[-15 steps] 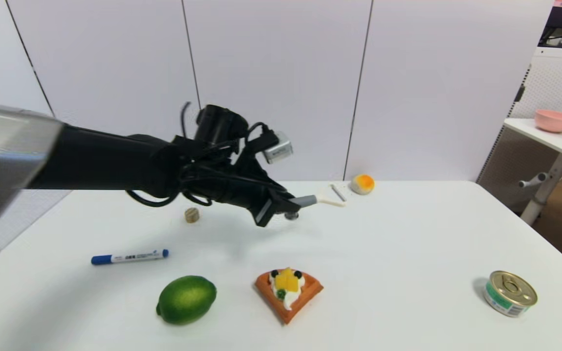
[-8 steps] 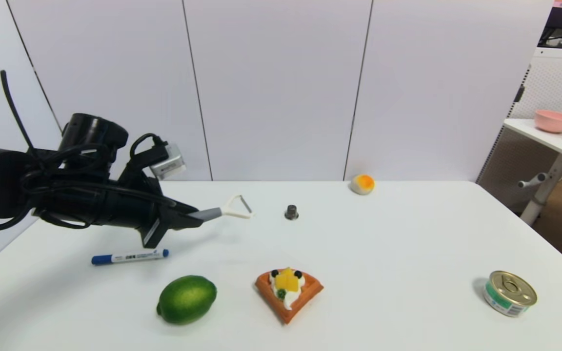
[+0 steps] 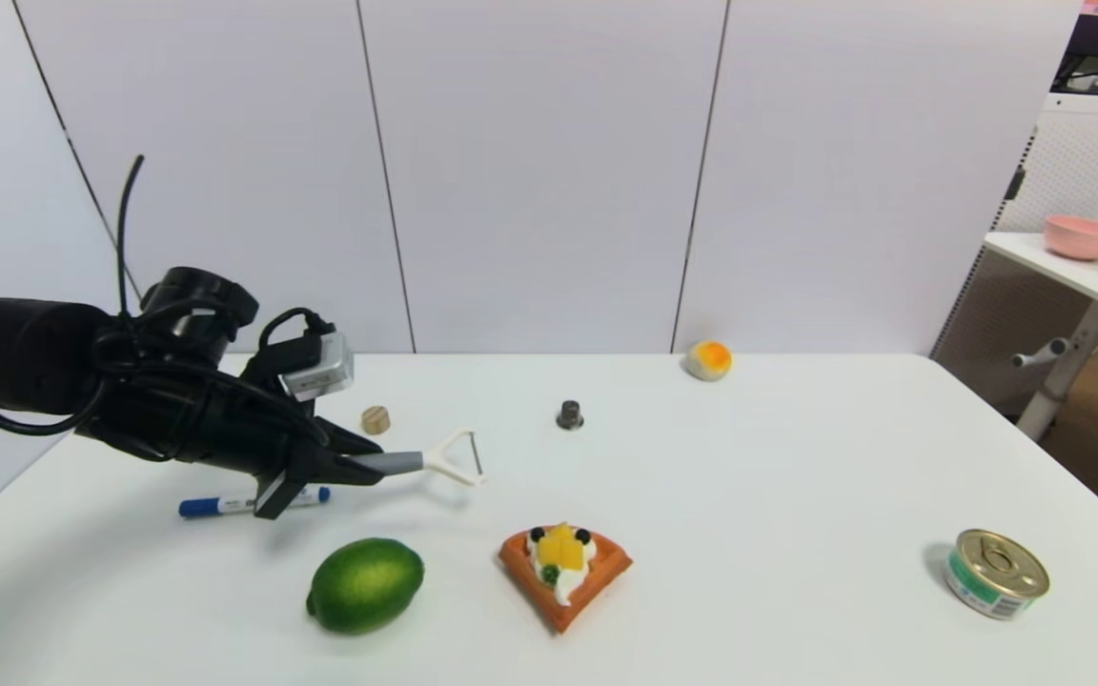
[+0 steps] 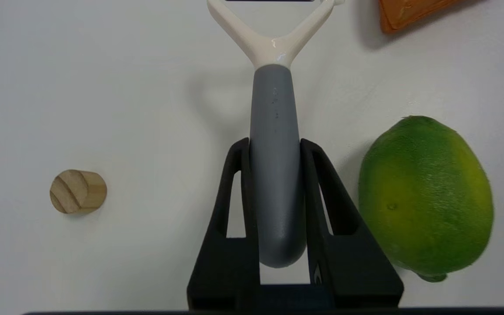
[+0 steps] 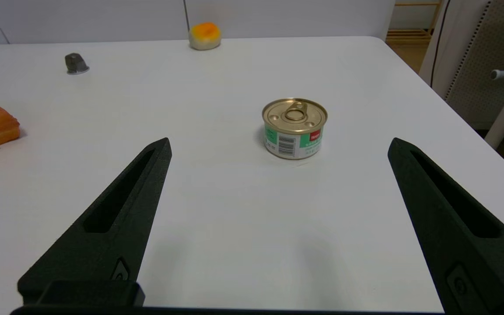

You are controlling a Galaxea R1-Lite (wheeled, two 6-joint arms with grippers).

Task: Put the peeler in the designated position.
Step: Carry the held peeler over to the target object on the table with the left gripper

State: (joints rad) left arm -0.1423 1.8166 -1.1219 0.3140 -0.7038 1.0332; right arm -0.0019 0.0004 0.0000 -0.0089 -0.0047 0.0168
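Your left tool (image 3: 344, 467) is clenched on the peeler's (image 3: 435, 463) grey handle, holding it above the desk (image 3: 797, 457) at left, beyond the lime (image 3: 365, 584) and right of the marker (image 3: 225, 504). Your right tool (image 5: 278, 218) sits spread wide near the can (image 5: 295, 127).

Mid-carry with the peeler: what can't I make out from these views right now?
- Peeler blade: cut off by the top edge in the left wrist view; thin and edge-on in the head view.
- Whether the peeler's head touches the table: neither view settles it.
- Marker: its middle is hidden behind the left gripper in the head view.
- Drop spot: unmarked.
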